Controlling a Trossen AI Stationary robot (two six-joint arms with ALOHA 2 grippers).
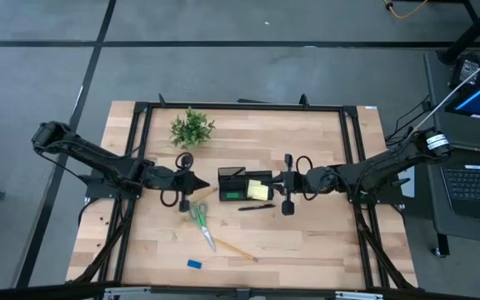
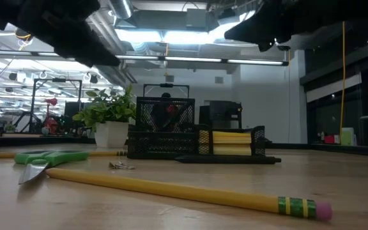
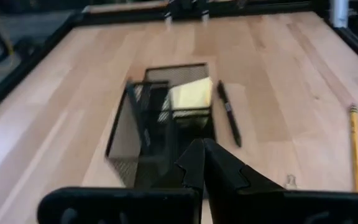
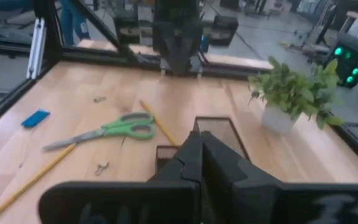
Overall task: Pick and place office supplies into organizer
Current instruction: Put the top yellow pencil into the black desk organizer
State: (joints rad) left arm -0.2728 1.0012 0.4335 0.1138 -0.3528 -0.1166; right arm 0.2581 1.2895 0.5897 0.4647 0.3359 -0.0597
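The black mesh organizer (image 1: 242, 184) stands at the table's middle, with a yellow sticky-note pad (image 1: 259, 190) and something green (image 1: 232, 195) inside it. My left gripper (image 1: 200, 183) is shut and empty, just left of the organizer (image 3: 160, 124). My right gripper (image 1: 275, 181) is shut and empty, at the organizer's right end (image 4: 219, 132). Green-handled scissors (image 1: 198, 217), a yellow pencil (image 1: 233, 247), a blue block (image 1: 193, 264) and a black pen (image 1: 257, 207) lie on the table nearer the front. A second pencil (image 1: 206, 193) lies by the organizer's left end.
A small potted plant (image 1: 192, 128) stands at the back left of the table. Black frame rails (image 1: 240, 107) run round the table. Small metal clips (image 2: 121, 166) lie near the scissors (image 2: 50, 156). The bare wood at the front right (image 1: 307, 242) holds nothing.
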